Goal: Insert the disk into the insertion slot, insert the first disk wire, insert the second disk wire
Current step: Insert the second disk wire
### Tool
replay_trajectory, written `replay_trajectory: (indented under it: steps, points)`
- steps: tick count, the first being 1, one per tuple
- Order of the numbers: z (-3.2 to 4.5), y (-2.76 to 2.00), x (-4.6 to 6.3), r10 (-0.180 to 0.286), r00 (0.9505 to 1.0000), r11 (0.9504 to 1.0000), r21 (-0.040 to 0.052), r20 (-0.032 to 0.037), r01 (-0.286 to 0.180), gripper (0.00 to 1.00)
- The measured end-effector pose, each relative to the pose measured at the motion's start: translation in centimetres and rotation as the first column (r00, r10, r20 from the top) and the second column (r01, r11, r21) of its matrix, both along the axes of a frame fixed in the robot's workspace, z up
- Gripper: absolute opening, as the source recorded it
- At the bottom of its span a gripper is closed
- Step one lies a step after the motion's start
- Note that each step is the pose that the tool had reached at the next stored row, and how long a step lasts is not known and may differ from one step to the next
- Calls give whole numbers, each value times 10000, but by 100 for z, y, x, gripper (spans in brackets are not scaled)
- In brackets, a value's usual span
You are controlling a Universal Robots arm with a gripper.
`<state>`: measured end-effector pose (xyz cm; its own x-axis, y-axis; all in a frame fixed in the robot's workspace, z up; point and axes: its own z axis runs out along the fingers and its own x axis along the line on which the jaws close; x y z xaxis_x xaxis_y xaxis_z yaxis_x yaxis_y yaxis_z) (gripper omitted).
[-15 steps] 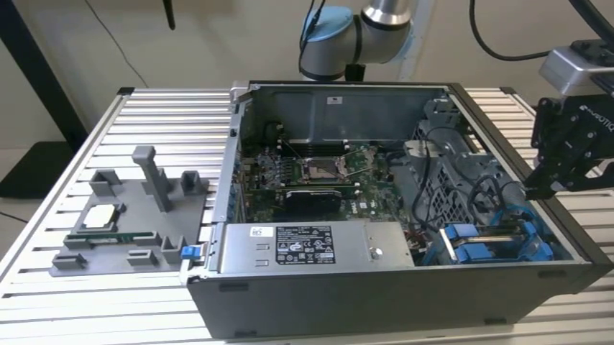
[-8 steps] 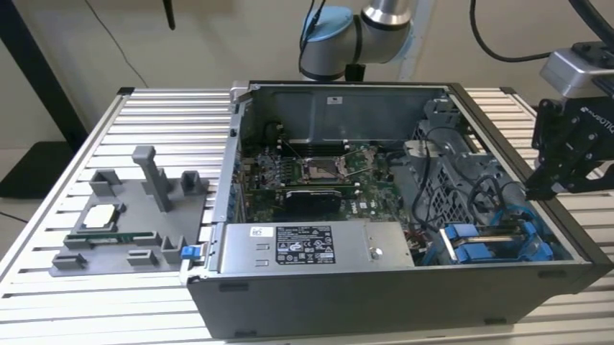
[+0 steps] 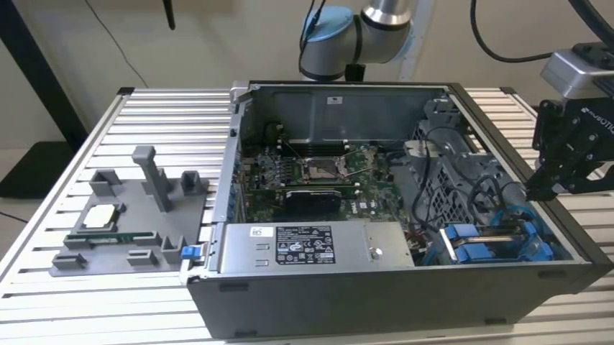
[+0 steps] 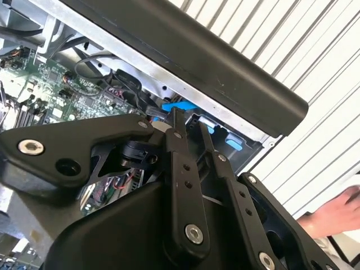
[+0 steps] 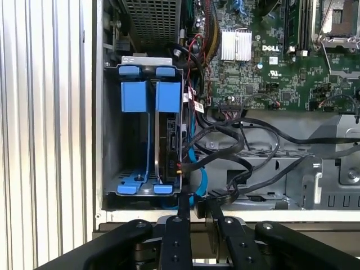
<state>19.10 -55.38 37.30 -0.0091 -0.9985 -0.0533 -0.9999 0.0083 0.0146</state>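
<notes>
Ribbed silver metal table [image 3: 144, 122] takes up most of the scene, slats running left-right. Far side: plain beige wall [image 3: 221, 43], soft even light. Black post [image 3: 43, 86] leans at exterior view's left, w/ dark base [image 3: 29, 172] at its foot. Thin black cable [image 3: 108, 39] hangs down the wall nr the post.

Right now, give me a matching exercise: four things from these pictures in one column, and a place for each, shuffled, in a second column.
1 disk
2 power-supply box
3 processor chip
4 gripper

A on the grey tray outside the case
B seated in the drive cage
C over the case's edge, exterior view's right
D inside the case, beside the drive cage

Pairs: 1-B, 2-D, 3-A, 4-C
</notes>
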Motion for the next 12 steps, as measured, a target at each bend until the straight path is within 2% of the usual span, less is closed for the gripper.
replay_trajectory:
  steps: [12]
  points:
    - [-23, 0, -4, -115, 9999, 9999, 1, 0, 115, 100]
